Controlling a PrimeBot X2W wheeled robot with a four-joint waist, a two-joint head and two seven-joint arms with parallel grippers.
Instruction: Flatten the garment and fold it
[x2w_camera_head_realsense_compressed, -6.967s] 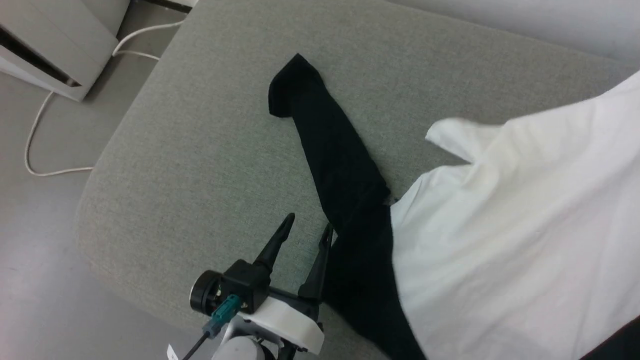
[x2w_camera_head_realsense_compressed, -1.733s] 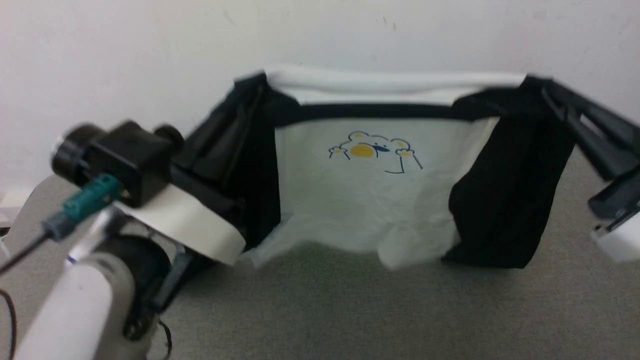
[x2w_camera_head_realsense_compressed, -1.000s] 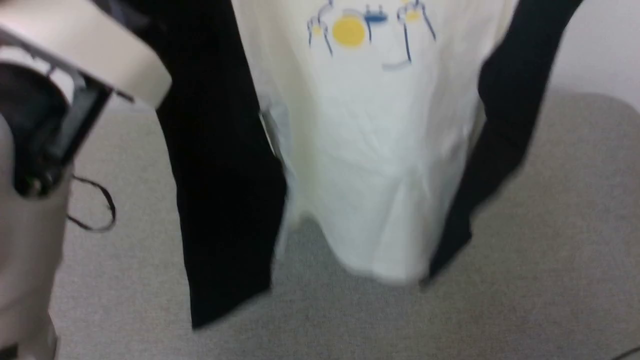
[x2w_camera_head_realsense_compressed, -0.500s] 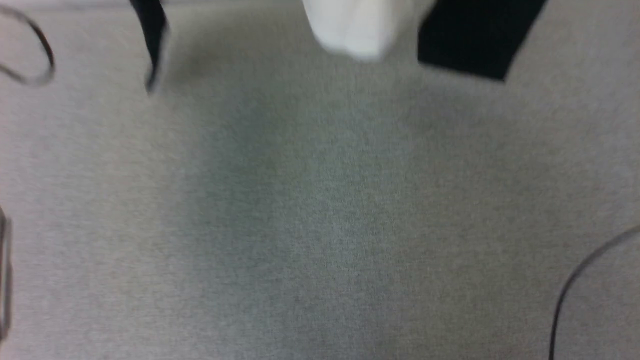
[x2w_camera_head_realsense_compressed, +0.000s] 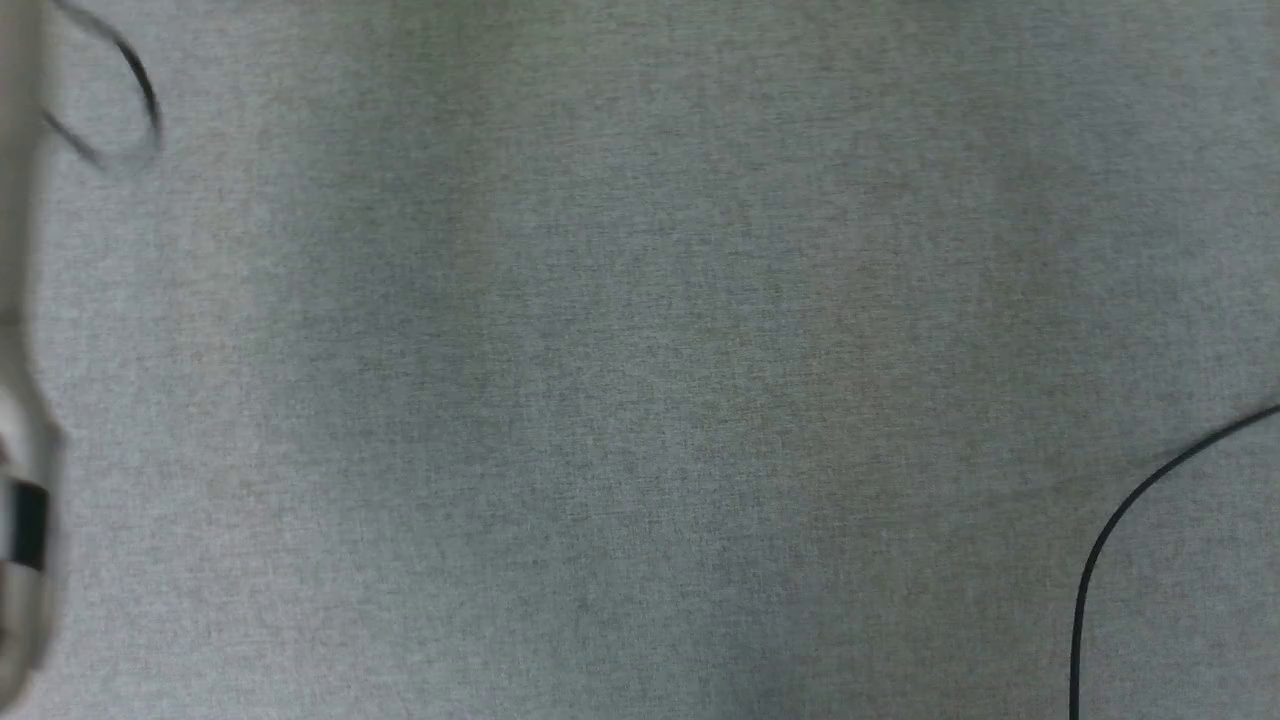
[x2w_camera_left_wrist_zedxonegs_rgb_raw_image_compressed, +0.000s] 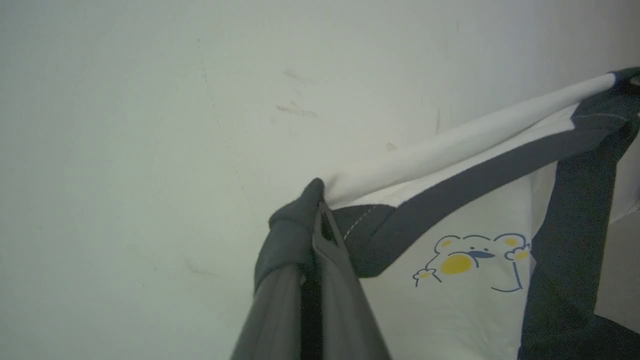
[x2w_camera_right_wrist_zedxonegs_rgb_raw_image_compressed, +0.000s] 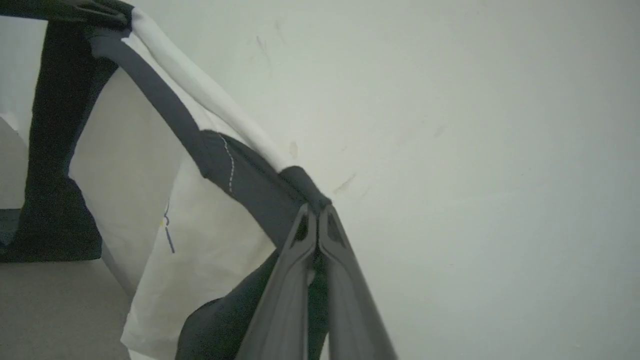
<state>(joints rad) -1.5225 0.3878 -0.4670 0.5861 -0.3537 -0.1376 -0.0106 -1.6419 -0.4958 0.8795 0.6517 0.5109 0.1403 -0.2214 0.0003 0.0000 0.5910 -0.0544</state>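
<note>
The garment (x2w_camera_left_wrist_zedxonegs_rgb_raw_image_compressed: 465, 300) hangs stretched between the left gripper (x2w_camera_left_wrist_zedxonegs_rgb_raw_image_compressed: 320, 207) and the right gripper (x2w_camera_right_wrist_zedxonegs_rgb_raw_image_compressed: 316, 210), each pinching one shoulder. The wall (x2w_camera_left_wrist_zedxonegs_rgb_raw_image_compressed: 150, 125) stands behind it; the cushion (x2w_camera_right_wrist_zedxonegs_rgb_raw_image_compressed: 50, 310) lies below. In the head view, a cable (x2w_camera_head_realsense_compressed: 1100, 540) curves across the cushion's lower right.

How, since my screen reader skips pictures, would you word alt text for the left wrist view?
The left gripper, shut, pinches one shoulder of a white shirt with black neck trim, holding it up stretched before a pale wall. A small yellow-and-blue cartoon print shows on the chest, and a black sleeve hangs at the right.
</note>
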